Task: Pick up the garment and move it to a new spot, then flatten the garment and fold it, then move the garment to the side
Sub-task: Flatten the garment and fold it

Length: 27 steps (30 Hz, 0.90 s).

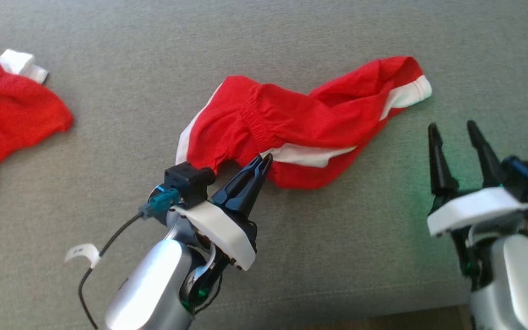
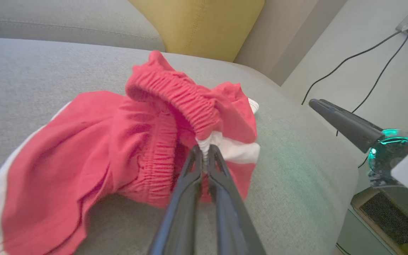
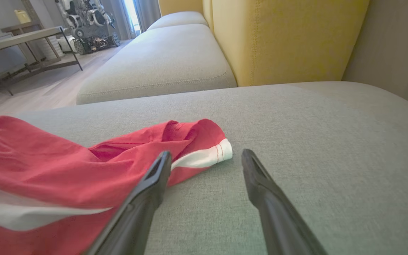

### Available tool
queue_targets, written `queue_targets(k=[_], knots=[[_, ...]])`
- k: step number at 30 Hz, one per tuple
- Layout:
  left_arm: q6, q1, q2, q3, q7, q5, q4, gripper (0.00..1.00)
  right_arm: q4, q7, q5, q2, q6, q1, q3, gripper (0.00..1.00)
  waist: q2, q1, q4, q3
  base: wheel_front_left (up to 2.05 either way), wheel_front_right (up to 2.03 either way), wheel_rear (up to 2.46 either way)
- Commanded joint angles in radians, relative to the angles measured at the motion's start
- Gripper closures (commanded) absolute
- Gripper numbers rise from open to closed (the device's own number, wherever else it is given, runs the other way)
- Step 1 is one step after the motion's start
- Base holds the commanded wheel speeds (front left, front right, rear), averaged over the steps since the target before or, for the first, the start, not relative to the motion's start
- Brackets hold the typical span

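The left gripper (image 1: 264, 161) is clenched on the garment (image 1: 300, 117), pinching a white fold by the waistband. The rest lies bunched on the sofa (image 1: 337, 256) ahead of it and to its right. The right gripper (image 1: 453, 130) hangs released, fingers spread, with the garment's white-edged leg end just ahead and to its left. Another red cloth (image 1: 7, 110) lies well left of the left gripper.
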Motion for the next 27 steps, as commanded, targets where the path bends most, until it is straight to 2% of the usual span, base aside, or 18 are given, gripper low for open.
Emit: queue_targets(k=[1,12,19,20,21,23,27], knots=[[0.004,-0.031,0.01,0.03,-0.013,0.01,-0.039,1.0,-0.021,0.005,-0.005,-0.011,-0.001,-0.041,0.013,0.0,0.0,0.0,0.011,0.006,0.0,0.0,0.0],[0.007,-0.063,0.006,0.014,-0.045,0.02,-0.052,1.0,0.216,0.099,0.011,-0.109,-0.001,-0.243,-0.045,0.0,0.0,0.0,0.102,0.068,0.0,0.0,0.0],[0.006,-0.083,0.001,0.003,-0.072,0.021,-0.037,1.0,0.332,0.2,0.044,-0.135,-0.001,-0.309,-0.051,0.0,0.0,0.0,0.128,0.091,0.0,0.0,0.0],[0.007,-0.085,0.001,0.004,-0.077,0.021,-0.036,1.0,0.342,0.215,0.048,-0.137,-0.001,-0.313,-0.05,0.4,0.0,0.0,0.13,0.092,0.0,0.0,0.0],[0.008,-0.087,0.001,0.003,-0.081,0.022,-0.034,1.0,0.348,0.224,0.055,-0.139,-0.001,-0.315,-0.047,0.63,0.0,0.0,0.131,0.093,0.0,0.0,0.0],[0.009,-0.089,0.001,0.005,-0.09,0.023,-0.031,1.0,0.349,0.234,0.065,-0.142,-0.001,-0.316,-0.038,1.0,0.0,0.0,0.13,0.093,0.0,0.0,0.0],[0.025,-0.092,0.009,0.017,-0.12,0.033,-0.025,1.0,0.318,0.215,0.098,-0.137,-0.001,-0.304,-0.021,1.0,0.0,0.0,0.122,0.075,0.0,0.0,0.0]])
